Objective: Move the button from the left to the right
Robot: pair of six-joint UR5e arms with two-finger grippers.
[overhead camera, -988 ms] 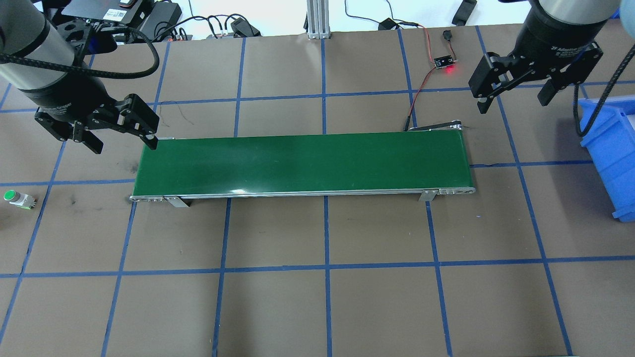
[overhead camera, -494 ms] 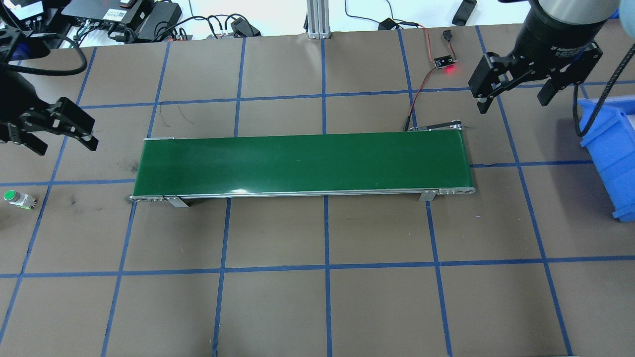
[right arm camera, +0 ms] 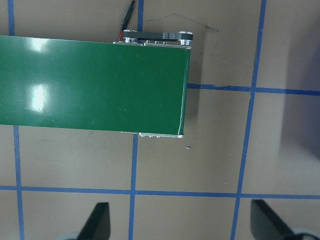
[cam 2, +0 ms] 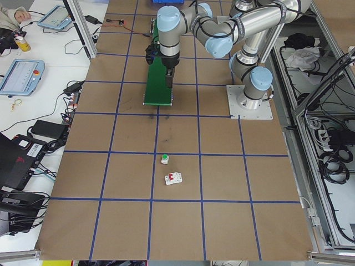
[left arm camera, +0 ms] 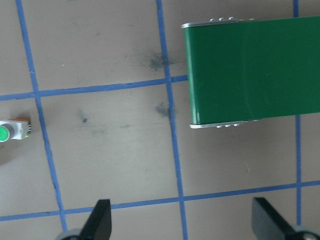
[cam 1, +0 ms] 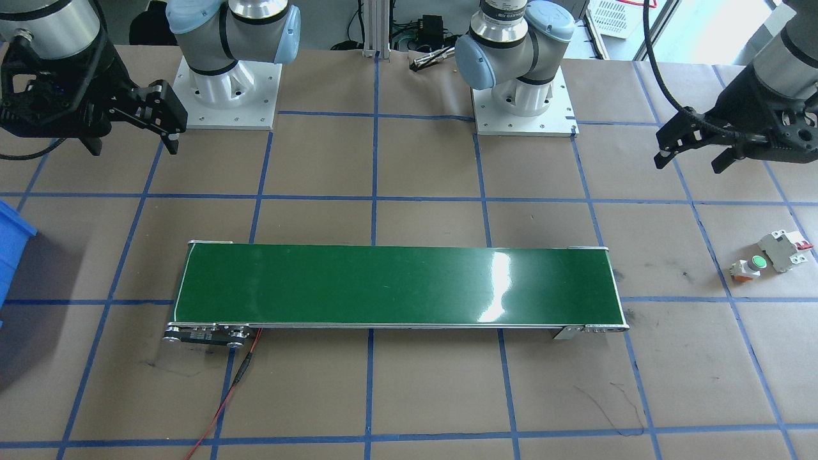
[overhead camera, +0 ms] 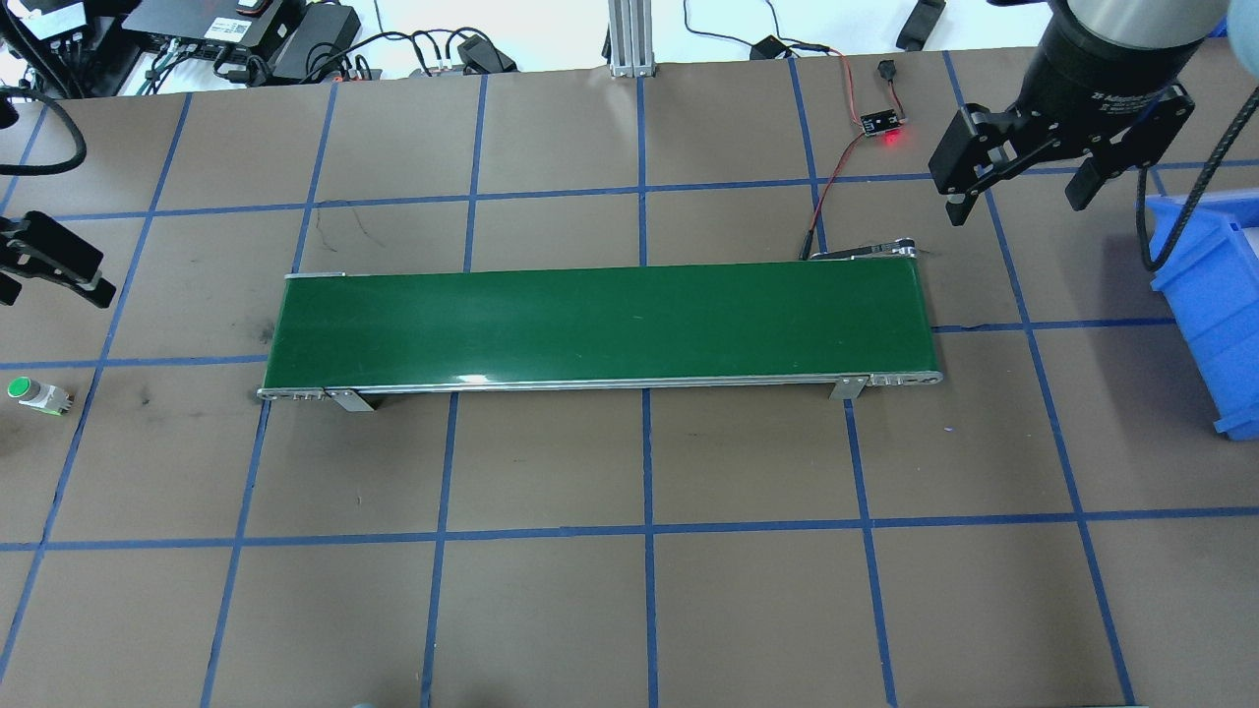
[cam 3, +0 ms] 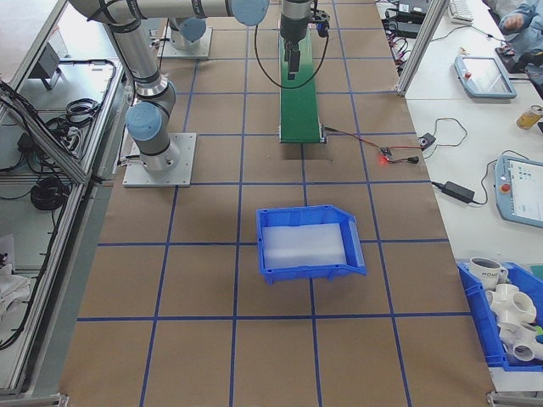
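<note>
The button [cam 1: 748, 268] has a round green cap, a white collar and an orange base. It stands upright on the brown table past the left end of the green belt [overhead camera: 600, 324], and also shows as the button [overhead camera: 34, 391] and the button [left arm camera: 12, 131]. My left gripper [overhead camera: 54, 293] hovers open and empty behind the button, above the table; it is the gripper on the right in the front-facing view. My right gripper [overhead camera: 1018, 202] hangs open and empty behind the belt's right end, and it is the gripper on the left in the front-facing view.
A grey-white circuit breaker [cam 1: 781, 249] with a red lever lies just beside the button. A blue bin [overhead camera: 1215, 295] stands at the table's right end. Red and black wires run from a small lit board [overhead camera: 880, 123] to the belt's right end.
My left arm has swung left, from the belt's left end toward the table's left edge, staying open. The right arm, belt and button have not moved.
</note>
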